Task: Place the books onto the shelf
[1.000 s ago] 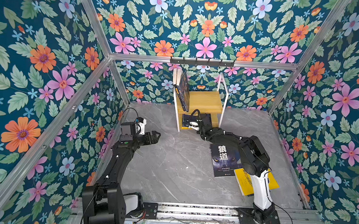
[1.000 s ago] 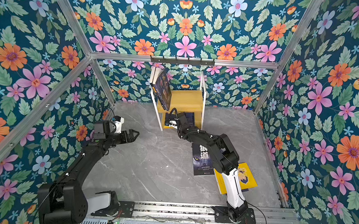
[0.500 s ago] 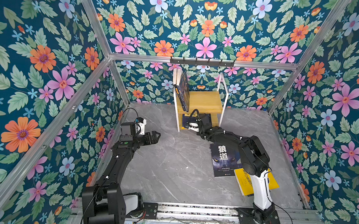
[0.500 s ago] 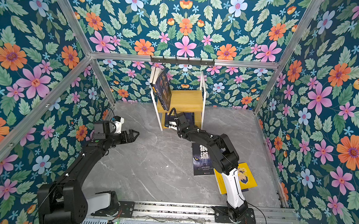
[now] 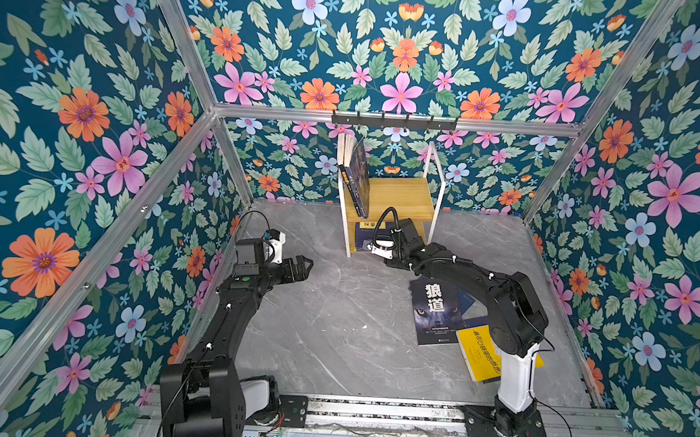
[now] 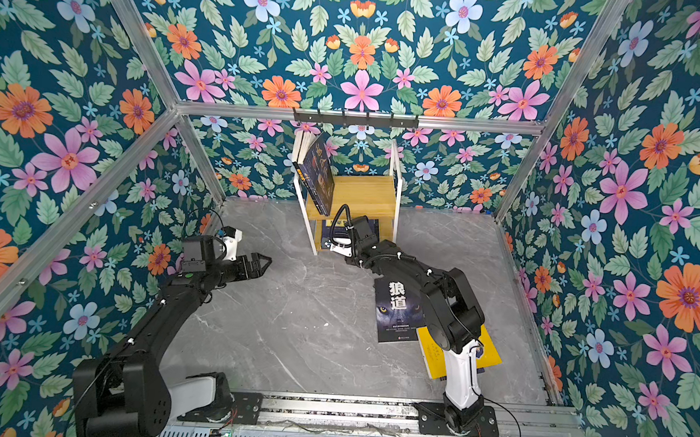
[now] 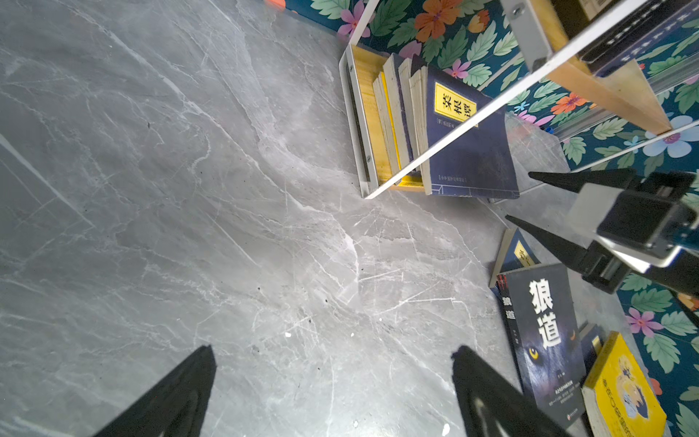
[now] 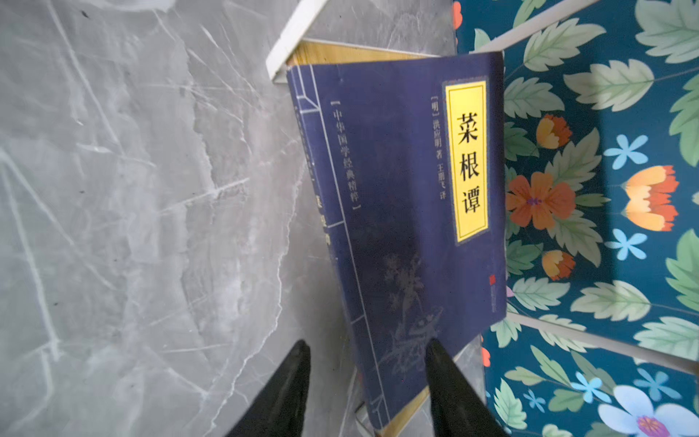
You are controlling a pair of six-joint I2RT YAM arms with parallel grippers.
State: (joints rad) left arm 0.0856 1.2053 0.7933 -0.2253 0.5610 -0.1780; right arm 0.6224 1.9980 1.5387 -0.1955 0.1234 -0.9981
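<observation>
Left hand (image 5: 305,269) hangs over the left side of the table (image 5: 333,335), spread as wide as it goes, holding nothing. No book is anywhere near it.

The shelf (image 5: 404,191) stands at the middle of the table's back edge. There are leaning books (image 5: 355,174) at the left end of its top board and a row of books (image 7: 393,113) standing at the left end of the bottom board. The navy book (image 8: 397,189) is the right end of that row. It's more or less upright and tipped left onto its neighbours.

Right hand (image 8: 365,344) is at the mouth of the bottom tier, about half open. The navy book's near corner sits between the fingers. But in the right wrist view there's table showing between one finger and the spine, so I'd say nothing is pinched and the book stands by itself.

The rest is on the right side of the table. The wolf book (image 5: 434,312) lies flat, face up, on a second navy book (image 5: 470,304). The yellow book (image 5: 477,360) is just in front of them, toward the front right corner, partly hidden by the right arm (image 5: 501,303).

My guess for the next grab is the navy book on the shelf. It stands right at the right hand's fingers. The right arm is way nearer, and the left hand is well apart across the table.
</observation>
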